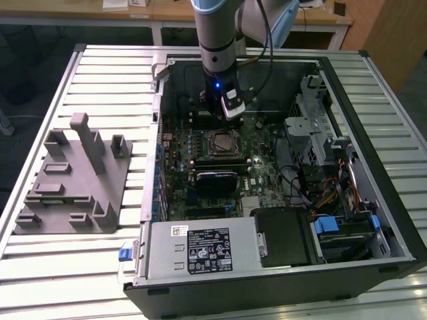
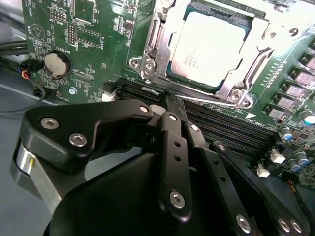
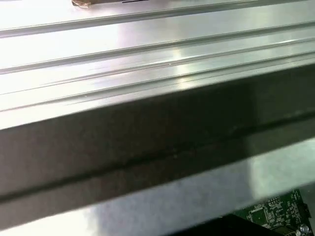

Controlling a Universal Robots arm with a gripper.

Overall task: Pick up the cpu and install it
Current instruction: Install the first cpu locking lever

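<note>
Now, inside the open computer case (image 1: 280, 173):
Cpu: the cpu (image 2: 211, 49) is a flat square chip with a pale silvery-beige metal top and a thin darker rim; it sits in the socket (image 2: 162, 54) on the green motherboard (image 2: 88, 34), framed by a shiny metal bracket.
Writing: faint dark print marks the chip's top, too small to make out; white lettering dots the board.
Claw: the claw (image 2: 172, 101) hangs above the memory slots (image 2: 231, 128) just beside the socket, its black fingers (image 2: 172, 142) clenched together with nothing between them, apart from the chip.
Arm: in the exterior view, it reaches down into the case over the board.
Surface: a ribbed metal surface (image 1: 100, 267) carries the case and, at the exterior view's left, a grey fixture (image 1: 73, 180).
Label: a white sticker (image 1: 207, 250) lies on the power supply.
</note>
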